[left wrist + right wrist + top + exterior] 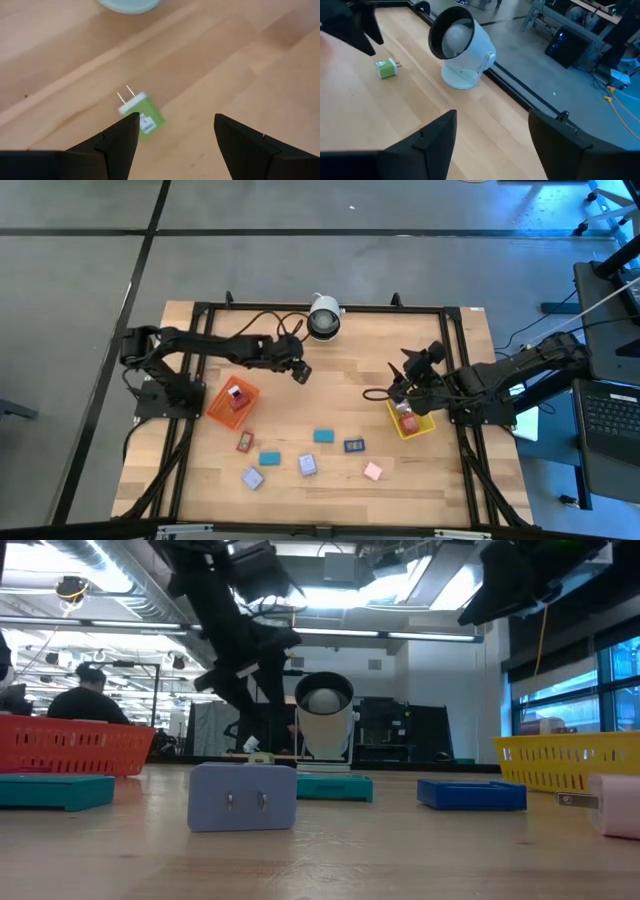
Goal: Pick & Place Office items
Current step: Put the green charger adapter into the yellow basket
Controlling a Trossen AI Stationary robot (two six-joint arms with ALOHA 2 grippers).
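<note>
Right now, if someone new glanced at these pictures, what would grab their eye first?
Probably the white lamp standing at the table's far edge. Next, the left gripper, open, hovering above a small green plug on the bare wood. Then the orange tray on the left, the yellow tray on the right, and colourful little blocks scattered between them.

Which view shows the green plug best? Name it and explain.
Left wrist view: the green plug lies close on the wood, prongs and label visible, before the open left gripper. Right wrist view shows it smaller and farther off. Low view shows a sliver; high view hides it.
</note>
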